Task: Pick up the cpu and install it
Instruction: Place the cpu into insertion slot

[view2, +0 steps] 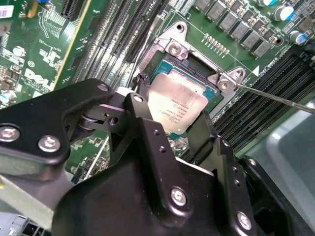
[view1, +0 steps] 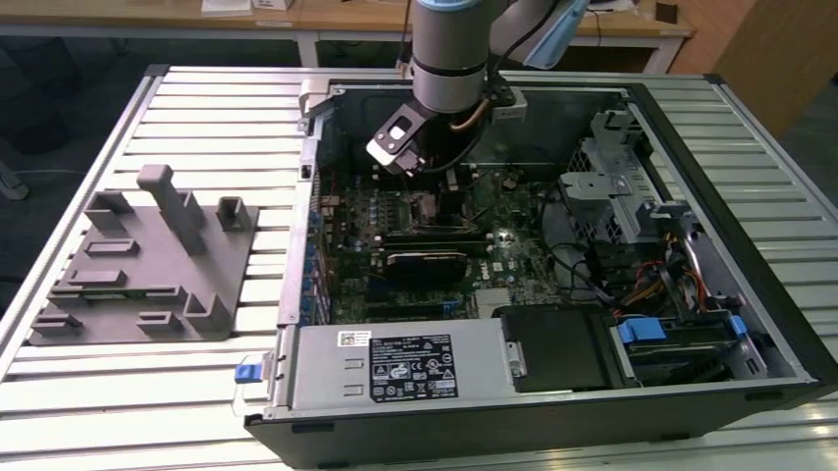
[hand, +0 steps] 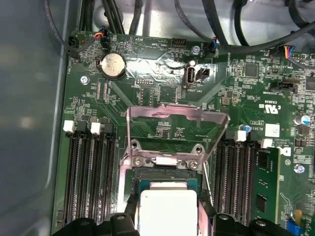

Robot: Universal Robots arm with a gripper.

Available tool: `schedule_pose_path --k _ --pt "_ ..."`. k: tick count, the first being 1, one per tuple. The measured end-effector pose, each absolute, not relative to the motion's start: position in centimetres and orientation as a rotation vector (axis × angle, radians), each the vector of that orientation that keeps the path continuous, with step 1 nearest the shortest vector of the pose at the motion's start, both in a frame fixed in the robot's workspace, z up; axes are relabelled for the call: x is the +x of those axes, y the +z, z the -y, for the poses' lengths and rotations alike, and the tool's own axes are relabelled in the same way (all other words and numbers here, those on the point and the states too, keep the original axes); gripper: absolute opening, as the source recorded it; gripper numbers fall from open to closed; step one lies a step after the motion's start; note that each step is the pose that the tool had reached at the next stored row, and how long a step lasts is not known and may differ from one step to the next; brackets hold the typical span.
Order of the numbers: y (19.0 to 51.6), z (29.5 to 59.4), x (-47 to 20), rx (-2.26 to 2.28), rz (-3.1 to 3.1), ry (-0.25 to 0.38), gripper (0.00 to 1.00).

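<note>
Exterior view: an open computer case (view1: 524,432) lies on a slatted metal table (view1: 196,98). A grey block (view1: 144,265) sits on the table at the exterior view's left, well apart from the case. The arm (view1: 452,49) reaches steeply down into the case. The gripper (view1: 399,157) hangs low over the far part of the green motherboard (view1: 511,255).

Second wrist view: the cpu (view2: 179,101) is a flat square chip with a pale silver top, faint print on it and a thin green rim. It sits tilted in frame, directly over the dark socket (view2: 197,64), between two screwed metal corners. Black fingers (view2: 145,128) flank two opposite edges, but the tool is not clamped on the chip. Cannot tell whether the chip is seated or just above the socket. A thin metal lever (view2: 275,96) runs out from one corner.

First wrist view: the chip's silver top is plain and bright. A black finger flanks it on either side. The socket's hinged metal frame (hand: 177,123) stands flipped open just beyond it. Memory slots (hand: 91,172) run along both sides. A coin battery (hand: 112,65) lies farther off on the board.
</note>
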State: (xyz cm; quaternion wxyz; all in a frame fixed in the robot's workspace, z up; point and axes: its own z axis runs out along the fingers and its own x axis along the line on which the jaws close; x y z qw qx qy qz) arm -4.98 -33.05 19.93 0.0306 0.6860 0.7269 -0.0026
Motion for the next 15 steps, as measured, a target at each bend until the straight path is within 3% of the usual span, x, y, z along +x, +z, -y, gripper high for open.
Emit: schedule_pose_path --k 15 --pt "19.26 32.95 -4.61 2.121 -2.234 -0.009 0.55"
